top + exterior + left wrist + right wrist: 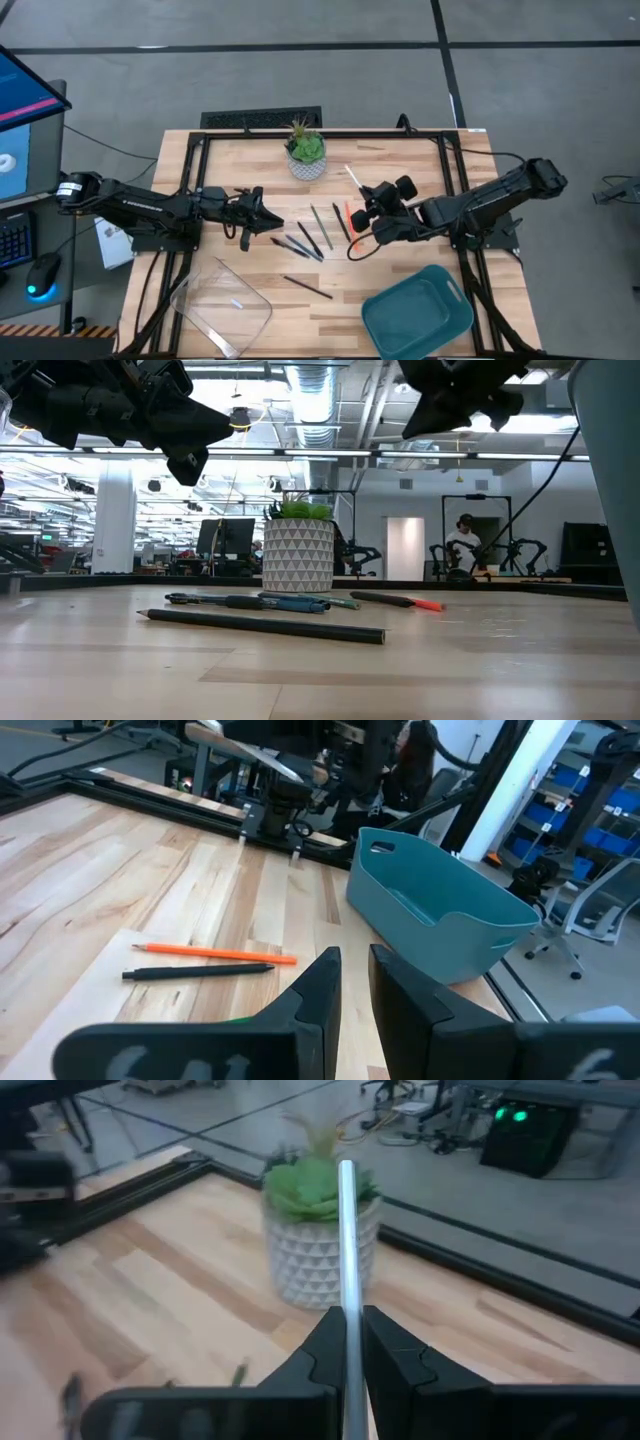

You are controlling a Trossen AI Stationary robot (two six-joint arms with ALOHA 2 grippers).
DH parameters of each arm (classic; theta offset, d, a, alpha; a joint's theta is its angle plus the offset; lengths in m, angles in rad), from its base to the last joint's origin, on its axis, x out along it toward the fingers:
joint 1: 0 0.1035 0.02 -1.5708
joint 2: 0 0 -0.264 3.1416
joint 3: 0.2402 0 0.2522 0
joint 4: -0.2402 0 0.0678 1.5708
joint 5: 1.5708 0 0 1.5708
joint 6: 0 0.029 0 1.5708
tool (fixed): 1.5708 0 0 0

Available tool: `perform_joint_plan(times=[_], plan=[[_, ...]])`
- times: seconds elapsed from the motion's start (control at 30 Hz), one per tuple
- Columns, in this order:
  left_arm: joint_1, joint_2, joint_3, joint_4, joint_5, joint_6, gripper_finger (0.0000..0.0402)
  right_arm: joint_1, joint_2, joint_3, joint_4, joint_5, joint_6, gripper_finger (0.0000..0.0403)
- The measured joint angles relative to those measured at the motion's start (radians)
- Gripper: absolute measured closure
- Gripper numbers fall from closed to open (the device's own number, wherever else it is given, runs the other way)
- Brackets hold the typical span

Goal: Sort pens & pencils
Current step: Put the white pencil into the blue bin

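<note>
A white pen (347, 1230) stands pinched between the right gripper's (347, 1342) closed fingers, lifted off the counter (400, 290). I would keep that pinch firm while carrying it to the teal bin (418, 312), clear of the potted plant (306, 150). The left gripper (352, 982) hovers with fingers slightly parted and empty, the loose pens and pencils (312, 238) lying between the two grippers.

Right pincer (345, 1342) clamped tight (raised above table); left pincer (352, 988) apparently narrowly parted, raised.

No text, label, brand, number or sign can be read anywhere. The pale marks on the dark body behind the left gripper's fingers (405, 995) are too blurred to make out.
</note>
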Motion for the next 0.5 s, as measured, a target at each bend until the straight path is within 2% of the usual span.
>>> perform_joint_plan(times=[0.2,0.5], plan=[[0.0,0.0,0.0,0.0,0.0,0.0,0.0356,0.075,-0.008,0.0,0.037,-0.015,-0.049,0.0354],[0.0,0.0,0.0,0.002,0.0,0.0,0.0356,0.264,-0.079,0.0,0.043,-0.018,-0.088,0.0354]])
